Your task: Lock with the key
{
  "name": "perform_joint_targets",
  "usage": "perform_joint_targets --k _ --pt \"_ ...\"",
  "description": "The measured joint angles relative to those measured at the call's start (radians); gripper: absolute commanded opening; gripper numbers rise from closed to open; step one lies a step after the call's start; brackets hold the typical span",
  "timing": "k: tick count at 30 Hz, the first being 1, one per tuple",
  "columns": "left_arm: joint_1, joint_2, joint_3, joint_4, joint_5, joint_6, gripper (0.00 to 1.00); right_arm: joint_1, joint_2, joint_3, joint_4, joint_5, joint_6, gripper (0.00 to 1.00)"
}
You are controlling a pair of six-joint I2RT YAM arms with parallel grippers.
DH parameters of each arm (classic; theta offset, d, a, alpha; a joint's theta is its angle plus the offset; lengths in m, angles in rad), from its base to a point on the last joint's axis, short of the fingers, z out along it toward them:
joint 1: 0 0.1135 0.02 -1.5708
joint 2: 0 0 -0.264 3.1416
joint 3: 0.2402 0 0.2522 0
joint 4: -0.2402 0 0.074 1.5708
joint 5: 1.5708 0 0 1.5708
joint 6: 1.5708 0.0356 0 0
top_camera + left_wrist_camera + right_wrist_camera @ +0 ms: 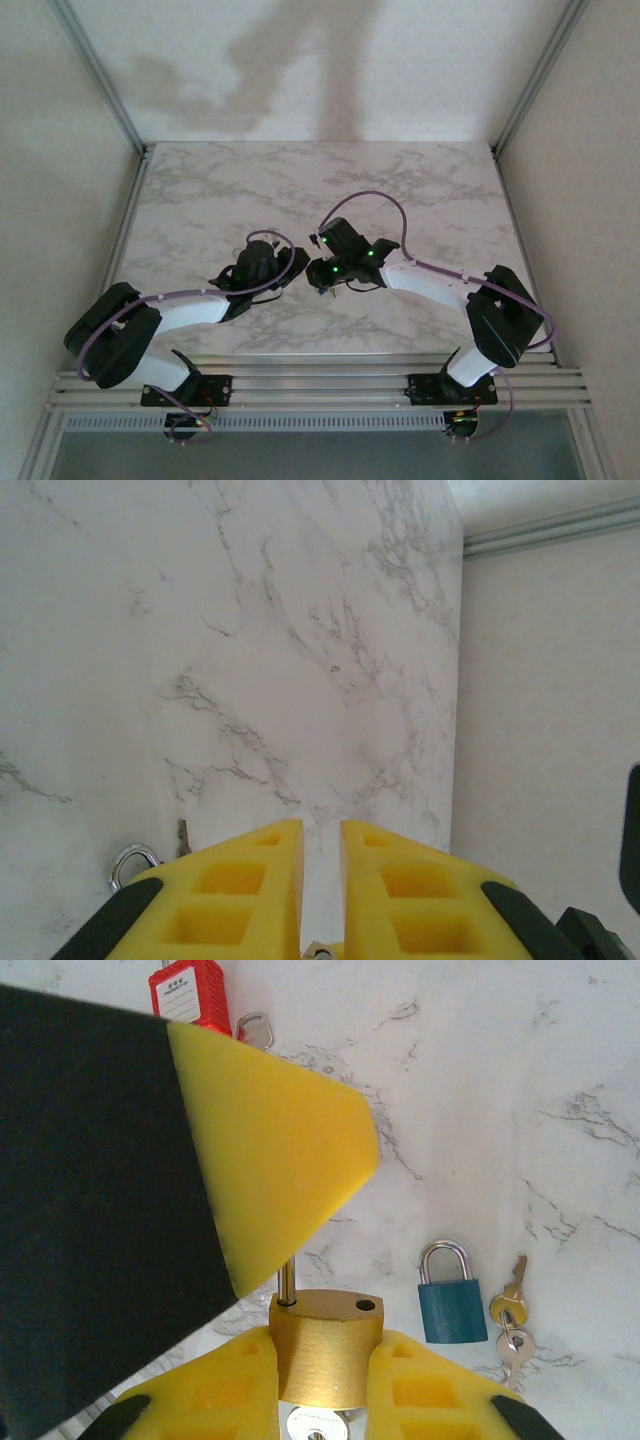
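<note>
My right gripper [322, 1335] is shut on the body of a brass padlock [322, 1350]. The padlock's steel shackle [286, 1282] is raised, with one leg in the body and the other hole empty. A silver key [318, 1426] shows under the padlock's base, between my right fingers. My left gripper's yellow finger [270, 1140] covers the top of the shackle. In the left wrist view the left gripper [321, 825] has its jaws almost together, with a small metal piece [320, 950] deep between them. In the top view the left gripper [295, 262] and the right gripper [318, 272] meet at mid-table.
A blue padlock [448, 1305] lies on the marble table [560, 1080] with a bunch of keys [510, 1325] beside it. A red padlock [190, 995] with a metal ring [255, 1030] lies farther off. The blue padlock's shackle and the tip of one of its keys show by my left fingers.
</note>
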Motion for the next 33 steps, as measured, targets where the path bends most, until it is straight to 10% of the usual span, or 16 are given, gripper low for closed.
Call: perform_joint_targets --k 12,33 --pt "0.007 0.0 0.0 -0.011 -0.001 0.012 0.23 0.006 0.0 -0.011 0.003 -0.014 -0.007 0.15" --pt "0.008 0.0 0.0 -0.023 -0.001 0.029 0.03 0.014 0.0 -0.011 0.006 -0.02 -0.008 0.13"
